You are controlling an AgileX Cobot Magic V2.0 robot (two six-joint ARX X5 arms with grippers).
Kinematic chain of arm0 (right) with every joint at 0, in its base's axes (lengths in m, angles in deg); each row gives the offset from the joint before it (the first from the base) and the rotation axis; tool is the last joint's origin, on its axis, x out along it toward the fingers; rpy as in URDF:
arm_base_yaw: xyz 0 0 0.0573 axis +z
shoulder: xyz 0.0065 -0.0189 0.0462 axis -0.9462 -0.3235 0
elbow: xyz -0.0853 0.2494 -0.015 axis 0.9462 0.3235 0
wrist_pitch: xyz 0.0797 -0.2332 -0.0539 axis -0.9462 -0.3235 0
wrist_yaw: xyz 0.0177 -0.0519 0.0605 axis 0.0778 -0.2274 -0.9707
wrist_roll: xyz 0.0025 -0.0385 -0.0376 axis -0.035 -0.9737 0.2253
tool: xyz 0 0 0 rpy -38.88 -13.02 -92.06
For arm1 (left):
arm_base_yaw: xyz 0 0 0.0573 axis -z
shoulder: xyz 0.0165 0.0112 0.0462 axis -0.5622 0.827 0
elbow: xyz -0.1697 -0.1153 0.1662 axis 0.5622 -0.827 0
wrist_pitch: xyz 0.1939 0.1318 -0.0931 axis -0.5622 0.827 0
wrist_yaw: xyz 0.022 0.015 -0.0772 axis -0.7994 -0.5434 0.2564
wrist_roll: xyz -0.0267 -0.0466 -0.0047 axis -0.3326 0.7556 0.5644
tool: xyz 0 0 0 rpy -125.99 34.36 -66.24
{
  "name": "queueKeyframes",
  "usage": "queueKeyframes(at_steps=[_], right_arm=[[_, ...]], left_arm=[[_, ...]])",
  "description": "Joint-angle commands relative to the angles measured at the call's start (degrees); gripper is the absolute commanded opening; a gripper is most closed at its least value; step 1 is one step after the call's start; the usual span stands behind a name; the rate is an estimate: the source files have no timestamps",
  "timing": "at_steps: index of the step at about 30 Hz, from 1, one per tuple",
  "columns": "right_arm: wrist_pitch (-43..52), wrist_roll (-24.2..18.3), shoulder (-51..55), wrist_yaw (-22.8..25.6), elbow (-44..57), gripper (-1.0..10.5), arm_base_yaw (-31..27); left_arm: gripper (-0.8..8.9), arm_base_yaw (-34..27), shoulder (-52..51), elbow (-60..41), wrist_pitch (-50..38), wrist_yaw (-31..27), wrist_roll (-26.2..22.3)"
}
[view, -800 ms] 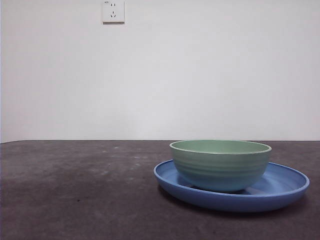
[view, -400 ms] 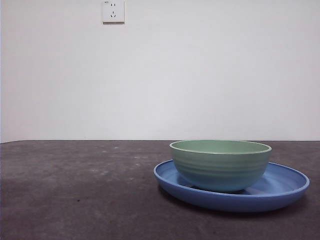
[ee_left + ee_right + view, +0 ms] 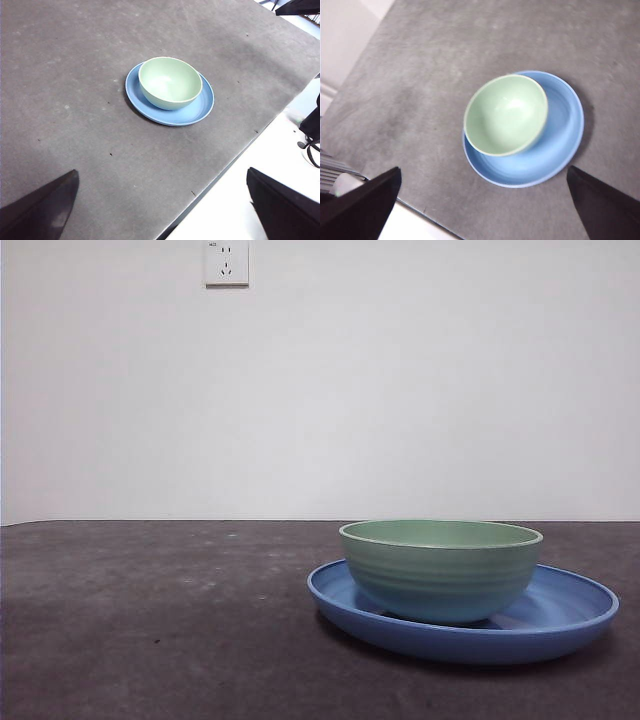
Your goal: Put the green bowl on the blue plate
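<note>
Green bowl [image 3: 440, 570] sits upright on the blue plate [image 3: 560, 625], off-centre: in both wrist views it lies toward one side of the plate, leaving a wider crescent of blue bare on the other. Plate rests flat on the dark grey desk [image 3: 150, 620], near the desk edge in the wrist views. Left gripper [image 3: 165, 210]: raised well clear of the dishes, fingers spread wide, holding nothing. Right gripper [image 3: 485, 210]: likewise high above the bowl, fingers spread, empty. Wall socket [image 3: 226, 262] on the white wall behind.
</note>
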Motion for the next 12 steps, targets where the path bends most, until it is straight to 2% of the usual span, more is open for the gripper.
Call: queueKeyframes(at_steps=[1,5,12], right_arm=[[-0.35,2.99,-2.16,2.01,-0.85,6.6,0.17],[-0.44,2.47,-6.45,4.94,-0.85,6.6,0.17],[2.05,-2.25,-17.66,7.48,-0.85,6.5,0.13]], left_arm=[[5.63,0.35,0.09,0.44,-0.57,-0.07,-0.46],[5.63,0.37,0.09,0.44,-0.57,-0.07,-0.46],[5.63,0.35,0.09,0.44,-0.57,-0.07,-0.42]])
